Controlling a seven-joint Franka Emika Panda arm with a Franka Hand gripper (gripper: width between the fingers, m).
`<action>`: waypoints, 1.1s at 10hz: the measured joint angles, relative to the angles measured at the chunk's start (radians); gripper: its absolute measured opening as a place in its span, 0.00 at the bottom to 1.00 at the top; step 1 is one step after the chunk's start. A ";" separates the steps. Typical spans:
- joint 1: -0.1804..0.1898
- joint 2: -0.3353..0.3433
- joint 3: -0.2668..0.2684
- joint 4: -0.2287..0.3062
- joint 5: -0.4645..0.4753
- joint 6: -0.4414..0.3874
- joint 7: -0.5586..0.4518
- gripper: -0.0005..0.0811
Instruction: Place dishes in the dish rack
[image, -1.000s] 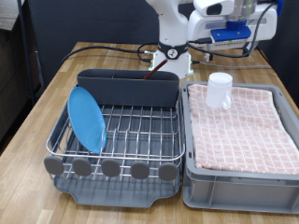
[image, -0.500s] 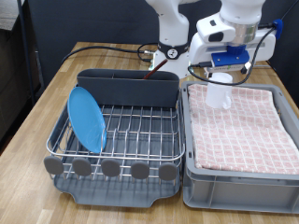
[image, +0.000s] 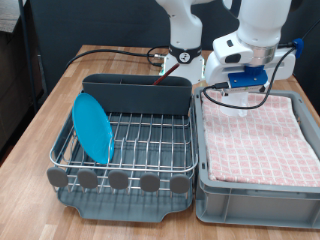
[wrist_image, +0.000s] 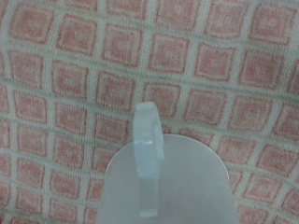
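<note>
Your gripper (image: 243, 88) hangs low over the far end of the grey bin (image: 258, 190), and the white mug (wrist_image: 163, 177) sits right beneath it on the pink checked cloth (wrist_image: 84, 84); in the wrist view its handle (wrist_image: 146, 159) faces the lens. The fingers are apart. The dish rack (image: 125, 150) lies at nine o'clock in the exterior view, blue plate (image: 93, 127) upright at its left edge, bare wires beside it.

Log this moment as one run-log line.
gripper: over plain white cylindrical mug on pink checked cloth | round light-blue plate: upright in silver wire dish rack
</note>
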 joint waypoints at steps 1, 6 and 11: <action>0.000 0.011 0.006 0.000 0.010 0.007 -0.009 0.99; 0.000 0.052 0.028 -0.021 0.043 0.069 -0.018 0.99; 0.000 0.083 0.028 -0.057 0.046 0.128 -0.018 0.99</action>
